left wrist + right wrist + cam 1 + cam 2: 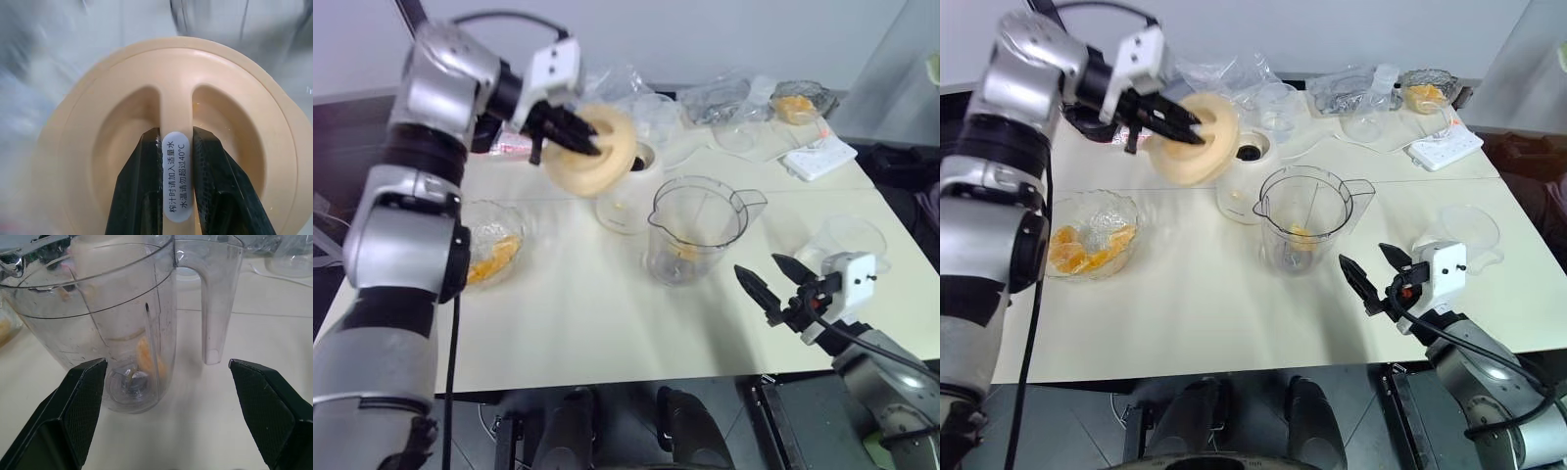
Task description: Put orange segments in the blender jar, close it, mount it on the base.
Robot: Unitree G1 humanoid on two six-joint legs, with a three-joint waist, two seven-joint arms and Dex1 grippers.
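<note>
My left gripper (579, 137) is shut on the centre ridge of a round pale-peach lid (230, 98), holding it tilted in the air above the cream-white base (1237, 191). The clear blender jar (695, 230) stands upright on the table just right of the base, with its handle to the right. One orange segment (146, 357) lies by the blade hub inside it. More orange segments (1087, 247) sit in a scalloped glass bowl (1126, 211) at the left. My right gripper (758, 266) hovers open near the front right and points at the jar, holding nothing.
A smaller clear cup (852, 237) stands right of the jar. A white power strip (818, 157), crumpled plastic bags (715, 98) and a container of orange pieces (798, 106) lie along the back. The table's front edge (607, 384) runs close below the right gripper.
</note>
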